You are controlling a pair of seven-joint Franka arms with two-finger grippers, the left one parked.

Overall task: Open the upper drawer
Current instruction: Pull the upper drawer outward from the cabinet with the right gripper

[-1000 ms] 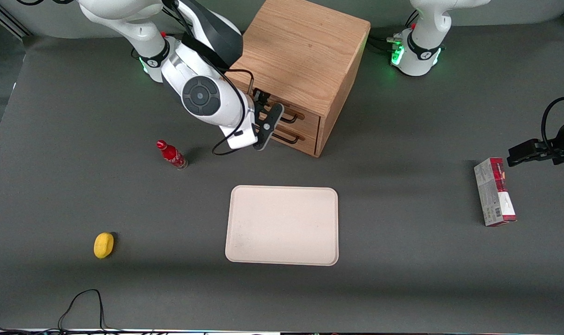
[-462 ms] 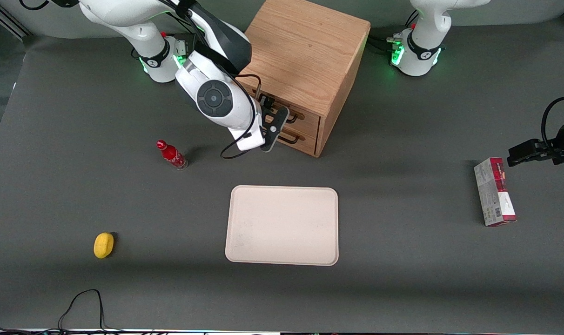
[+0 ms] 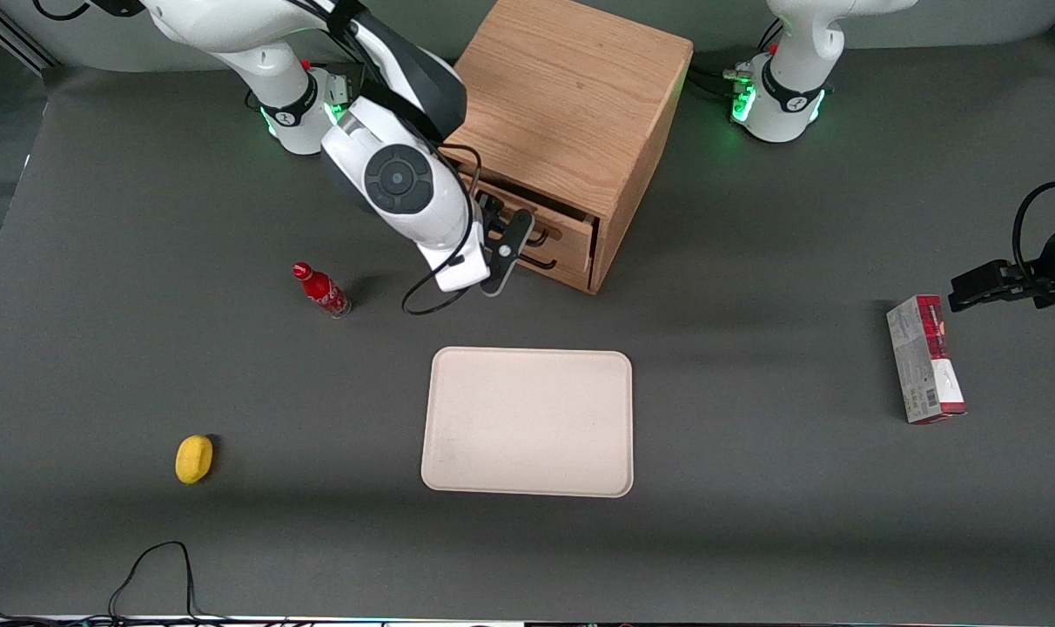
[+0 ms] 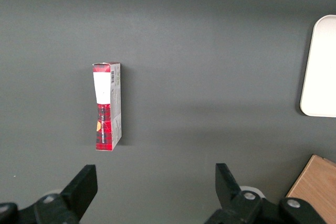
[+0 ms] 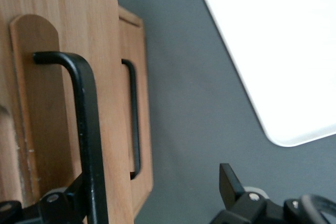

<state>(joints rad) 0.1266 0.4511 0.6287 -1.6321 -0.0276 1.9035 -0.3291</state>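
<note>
The oak cabinet (image 3: pixel 571 96) stands at the back of the table. Its upper drawer (image 3: pixel 571 228) stands a little way out, with a dark gap under the cabinet top. In the right wrist view the upper drawer's front panel (image 5: pixel 107 103) sits proud of the lower drawer (image 5: pixel 139 77). My right gripper (image 3: pixel 503 244) is in front of the upper drawer, open. One finger (image 5: pixel 73 195) lies against the drawer's black bar handle (image 5: pixel 86 129), and the other finger (image 5: pixel 229 182) hangs free over the table. The lower drawer's handle (image 5: pixel 135 124) is untouched.
A cream tray (image 3: pixel 527 422) lies nearer the front camera than the cabinet. A red bottle (image 3: pixel 321 290) stands beside my arm. A yellow object (image 3: pixel 194 458) lies toward the working arm's end. A red carton (image 3: pixel 925 357) lies toward the parked arm's end.
My gripper moved in to the upper drawer's handle, then drew back toward the front camera. The upper drawer slid out a little with it.
</note>
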